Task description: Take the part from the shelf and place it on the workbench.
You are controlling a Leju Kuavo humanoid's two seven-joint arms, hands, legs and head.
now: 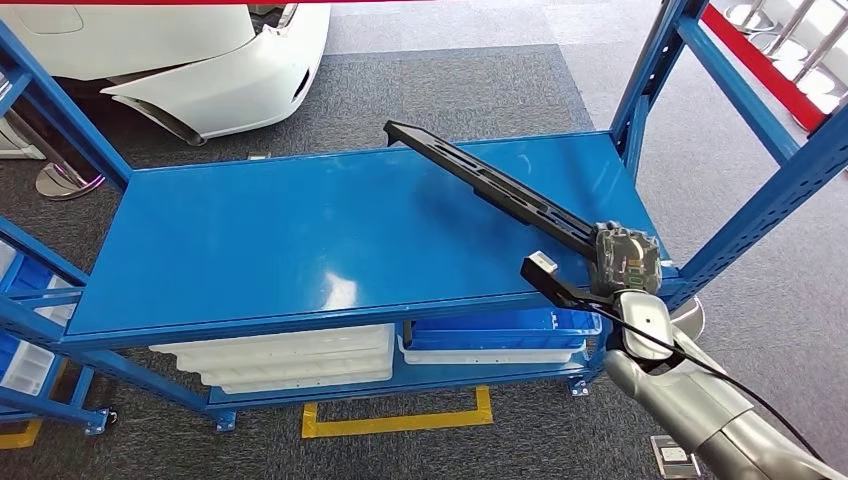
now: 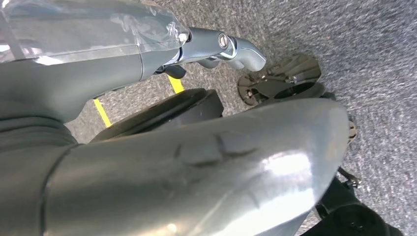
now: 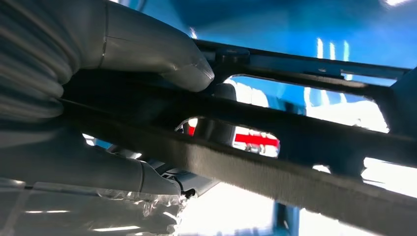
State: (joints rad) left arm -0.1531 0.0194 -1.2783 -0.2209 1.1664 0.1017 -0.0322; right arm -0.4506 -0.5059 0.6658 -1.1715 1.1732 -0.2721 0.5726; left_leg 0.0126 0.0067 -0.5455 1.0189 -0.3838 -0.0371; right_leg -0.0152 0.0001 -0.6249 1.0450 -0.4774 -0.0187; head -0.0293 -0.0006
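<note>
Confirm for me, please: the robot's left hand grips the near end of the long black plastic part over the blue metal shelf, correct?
Not quite: the right hand grips the near end of the long black plastic part over the blue metal shelf, as the head view shows. The right wrist view shows its fingers closed on the part too.

Black part point(image 1: 480, 180), glossy blue shelf point(image 1: 250, 250)
</note>
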